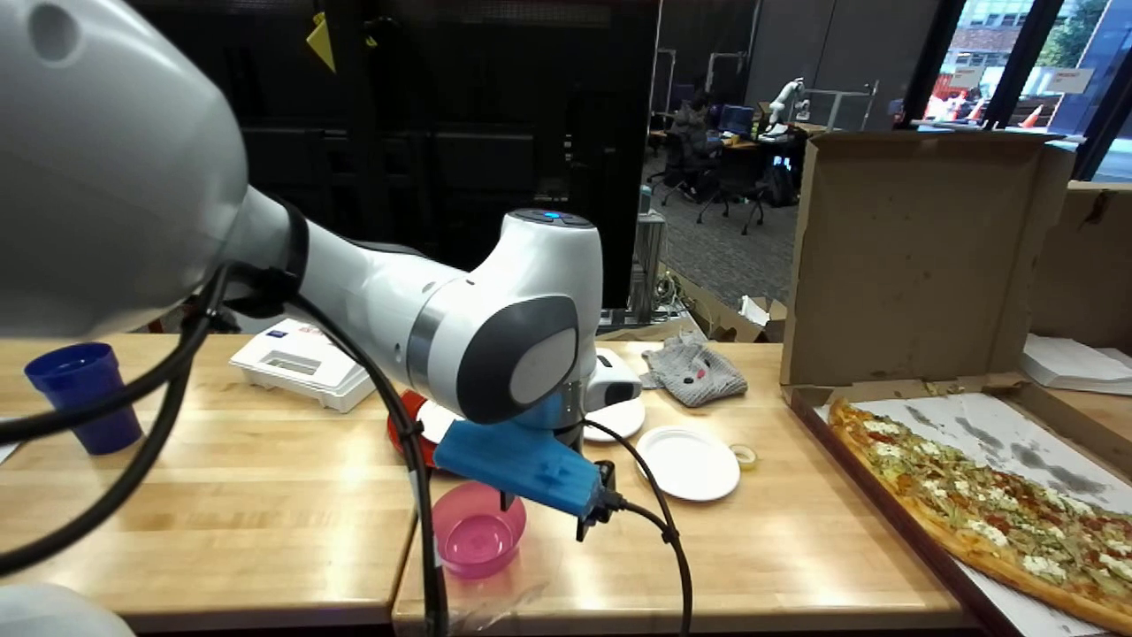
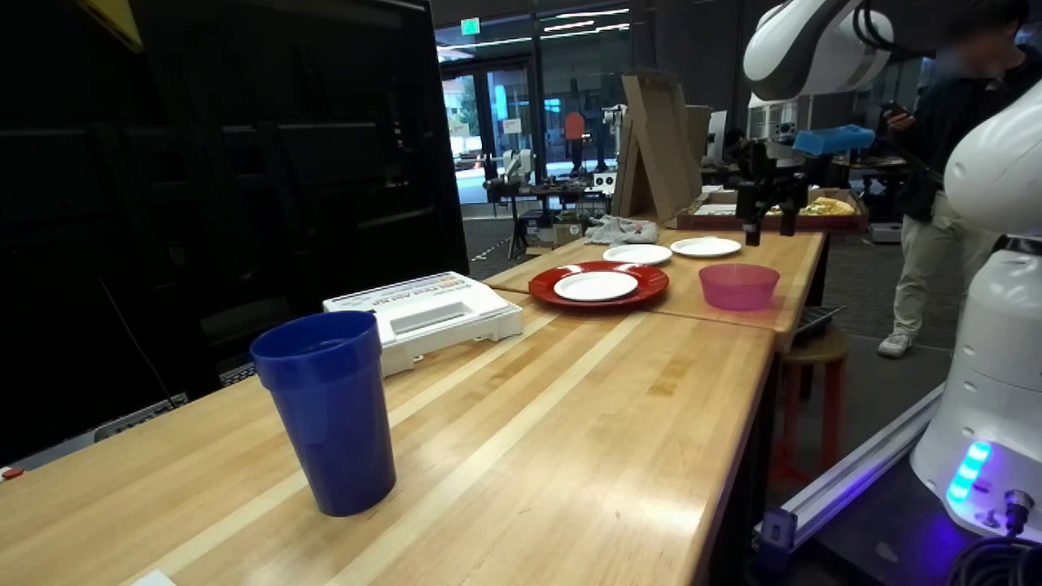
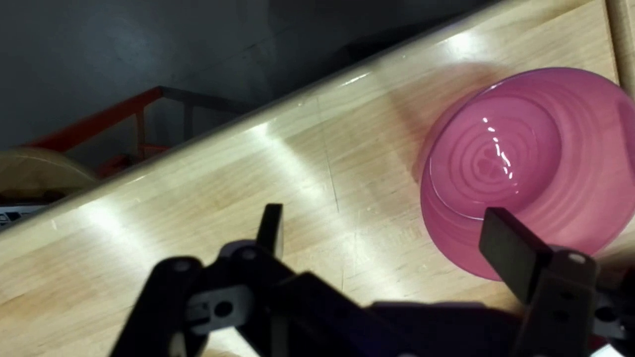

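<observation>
My gripper is open with nothing between its fingers. It is above the table, near a translucent pink bowl. In the wrist view the right finger overlaps the bowl's near rim and the left finger is over bare wood. In an exterior view the gripper hangs above the bowl, apart from it. In an exterior view the bowl shows beside the gripper, close to the table's edge. The bowl looks empty. A red plate with a small white plate on it sits behind the bowl.
White plates, a tape roll and a grey knitted item lie on the table. An open box holds pizza. A white first aid kit and blue cup stand opposite. A person stands behind.
</observation>
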Controlling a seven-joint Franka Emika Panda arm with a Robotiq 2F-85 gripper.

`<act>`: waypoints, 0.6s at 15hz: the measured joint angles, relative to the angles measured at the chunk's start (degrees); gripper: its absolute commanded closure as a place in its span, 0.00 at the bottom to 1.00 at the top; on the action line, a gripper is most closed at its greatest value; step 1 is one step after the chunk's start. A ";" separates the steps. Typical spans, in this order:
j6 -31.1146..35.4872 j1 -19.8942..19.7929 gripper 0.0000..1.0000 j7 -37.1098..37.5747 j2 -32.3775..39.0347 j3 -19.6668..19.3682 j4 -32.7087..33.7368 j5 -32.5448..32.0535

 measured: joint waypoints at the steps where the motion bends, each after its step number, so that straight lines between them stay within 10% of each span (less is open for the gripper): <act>1: 0.29 0.31 0.00 -1.23 0.46 -0.41 -0.02 0.00; 9: 2.59 3.97 0.00 -10.03 4.71 -3.75 -0.05 1.41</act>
